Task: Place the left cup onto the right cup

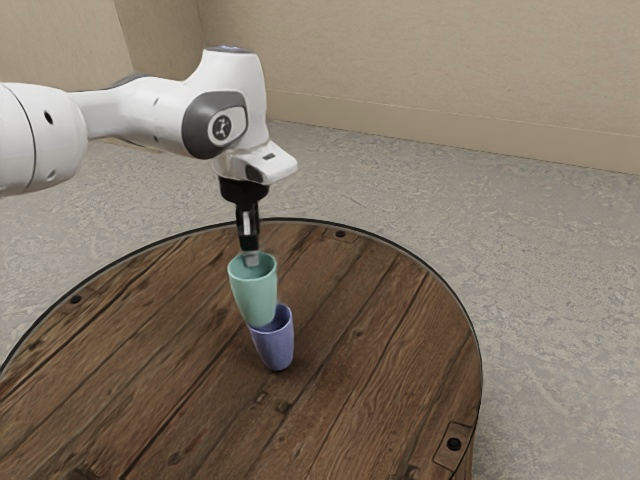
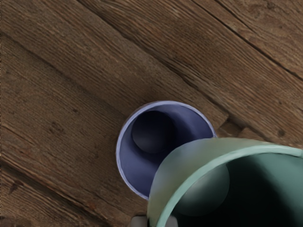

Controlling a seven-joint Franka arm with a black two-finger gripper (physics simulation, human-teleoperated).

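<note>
The green cup (image 1: 252,290) is sitting at the centre of the exterior view, slightly left of the middle, with its base held above and beside the mouth of the purple cup (image 1: 273,345). It is leaning, its open rim tipping toward the upper left of the frame while its lower end is still outside the purple cup's rim. The purple cup is standing upright on the table (image 1: 380,330), directly below and just to the lower right of the green cup. The gripper (image 1: 248,240) is coming down from above onto the far side of the green cup's rim; its jaws are standing close together and are pinching the cup wall between them. In the wrist view, the green cup (image 2: 189,165) is lying close under the hand and is overlapping one side of the purple cup (image 2: 137,161), whose round interior and floor are showing beside it. The round wooden table is occupying the lower part of the exterior view. The arm (image 1: 130,115) is reaching in from the exterior view's left, above the table. A speckled floor (image 1: 520,220) and a beige wall (image 1: 450,60) are filling the upper right of the frame.
</note>
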